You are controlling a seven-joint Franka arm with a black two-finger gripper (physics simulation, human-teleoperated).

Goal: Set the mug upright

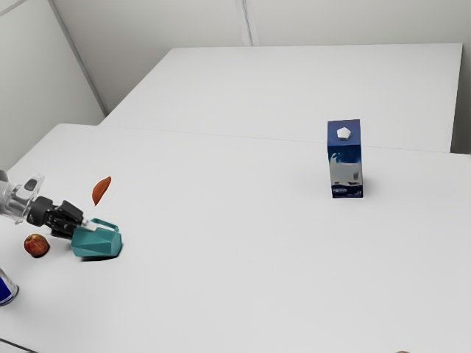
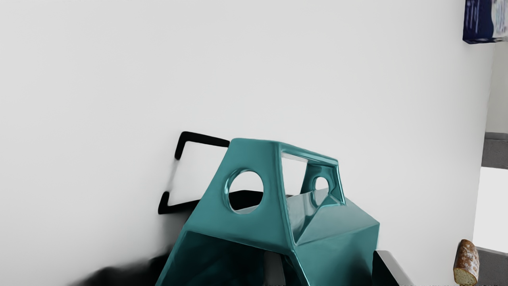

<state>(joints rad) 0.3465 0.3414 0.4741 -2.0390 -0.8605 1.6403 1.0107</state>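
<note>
Jaws apparently pinching the mug [image 2: 333,254] across its body, presumably for turning leverage. Mug is lying handle-up, nearest the table's [image 1: 221,294] upper-left corner in exterior view. Beyond, the carton [image 1: 344,165] is standing toward the back edge, likely needing no move.

At the exterior view's left edge, the arm [image 1: 16,197] and a blue can [image 1: 6,288] are cut off; a brown thing [image 1: 402,351] at the bottom edge is too cropped to name. The carton's small print [image 1: 340,190] is unreadable. The wrist view cuts off the carton and the mug [image 2: 337,242]. The mug partly hides the claw [image 1: 87,226].
</note>
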